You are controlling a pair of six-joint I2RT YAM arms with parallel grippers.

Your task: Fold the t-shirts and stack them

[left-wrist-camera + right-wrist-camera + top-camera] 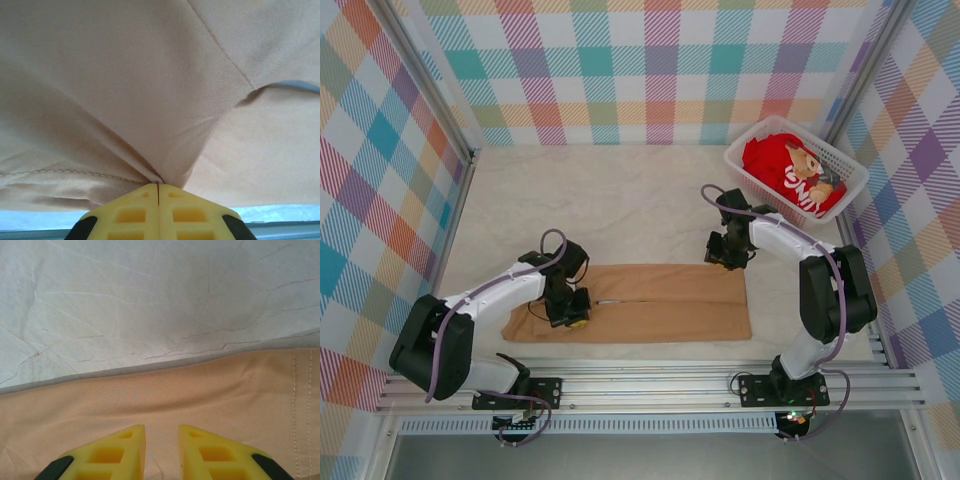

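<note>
Cloth is what my left pincer (158, 186) has: its yellow jaws are pressed fully together on a small peak of the tan t-shirt (660, 305), and creases fan away from the pinch. That shirt lies as a long folded band on the worktop (620, 200), running from the left pincer across to beneath my right pincer (162, 432). The right one sits over the band's far edge near the hem stitching. Its jaws are parted by a narrow gap, and I see no fold gathered between them. The red t-shirt (775, 160) waits in the white basket (823, 146), well beyond the right pincer and to its right.

I judge the step in hand to be the crosswise fold. To do it well, I'd make sure each bite goes through all layers, lift low and evenly, carry 1 end over the other with edges aligned, and let go only once the cloth lies flat.
</note>
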